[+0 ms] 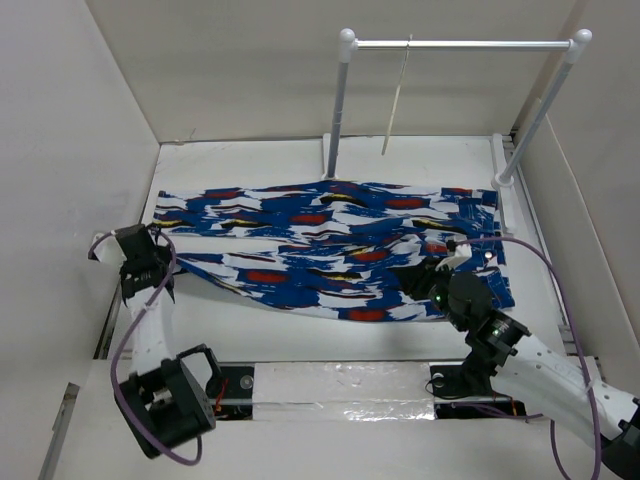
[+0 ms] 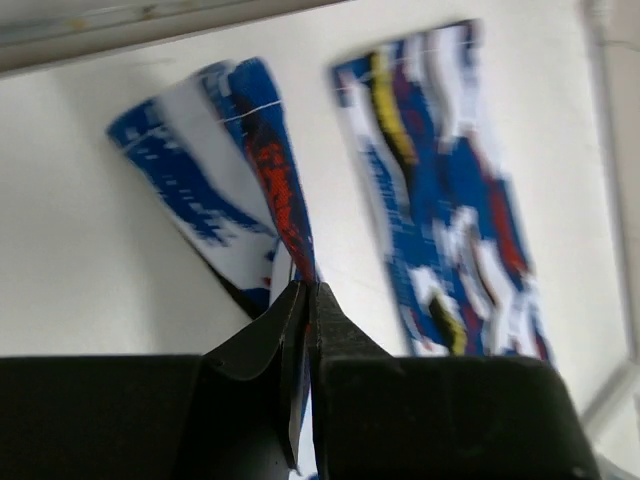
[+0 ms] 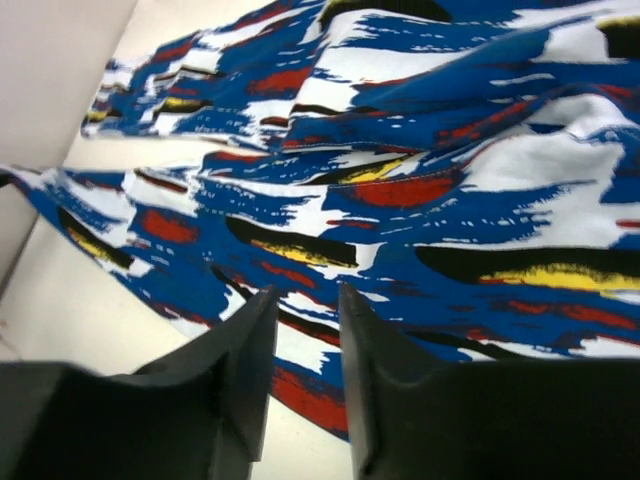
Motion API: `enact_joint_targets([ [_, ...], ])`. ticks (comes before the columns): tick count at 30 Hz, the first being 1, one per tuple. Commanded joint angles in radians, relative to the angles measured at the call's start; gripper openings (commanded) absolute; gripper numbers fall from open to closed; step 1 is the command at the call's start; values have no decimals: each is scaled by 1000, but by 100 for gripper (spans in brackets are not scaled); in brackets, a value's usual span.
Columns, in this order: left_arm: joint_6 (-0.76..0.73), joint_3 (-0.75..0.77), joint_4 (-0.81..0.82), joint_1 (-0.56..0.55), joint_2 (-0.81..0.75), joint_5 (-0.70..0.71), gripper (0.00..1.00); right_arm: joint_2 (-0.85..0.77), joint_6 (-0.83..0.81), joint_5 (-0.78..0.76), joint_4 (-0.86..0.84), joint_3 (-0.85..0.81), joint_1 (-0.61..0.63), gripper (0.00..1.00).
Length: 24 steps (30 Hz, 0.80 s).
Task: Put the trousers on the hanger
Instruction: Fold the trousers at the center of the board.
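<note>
The trousers (image 1: pixel 320 240) lie spread across the table, waist to the right and leg ends to the left. My left gripper (image 1: pixel 158 252) is at the near leg's end, shut on a fold of fabric (image 2: pixel 285 190); the left wrist view shows my left gripper (image 2: pixel 306 292) pinching it, with the other leg (image 2: pixel 440 180) lying apart. My right gripper (image 1: pixel 432 272) hovers low over the near edge by the waist; in the right wrist view my right gripper (image 3: pixel 308 295) is open by a narrow gap, the trousers (image 3: pixel 400 150) beneath it. The hanger (image 1: pixel 395 105) hangs edge-on from the rack bar.
The white-poled rack (image 1: pixel 460 44) stands at the back right, its posts (image 1: pixel 335 120) near the trousers' far edge. White walls enclose the table on the left, back and right. A purple cable (image 1: pixel 540 265) loops from the right arm over the table.
</note>
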<state>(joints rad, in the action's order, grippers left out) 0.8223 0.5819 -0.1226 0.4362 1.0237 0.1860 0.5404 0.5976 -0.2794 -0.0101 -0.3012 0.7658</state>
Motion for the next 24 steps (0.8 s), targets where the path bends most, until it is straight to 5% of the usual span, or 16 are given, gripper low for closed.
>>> enact_joint_targets([
  [1,-52,38,54,-22,-118,-62,0,-8,27,-76,-10,10,-14,27],
  [2,-60,42,49,-22,-170,-75,0,-5,34,-113,7,7,-14,14],
  [5,-90,44,49,-22,-279,-147,0,-7,79,-214,74,-3,-14,2],
  [10,-84,18,77,-66,-442,-289,0,-33,142,-322,125,-6,-37,3],
  [17,-81,-5,123,-91,-622,-558,0,102,174,-264,148,-67,-186,44],
  [24,-176,-11,146,-140,-619,-695,0,438,182,112,-25,-125,-501,54],
])
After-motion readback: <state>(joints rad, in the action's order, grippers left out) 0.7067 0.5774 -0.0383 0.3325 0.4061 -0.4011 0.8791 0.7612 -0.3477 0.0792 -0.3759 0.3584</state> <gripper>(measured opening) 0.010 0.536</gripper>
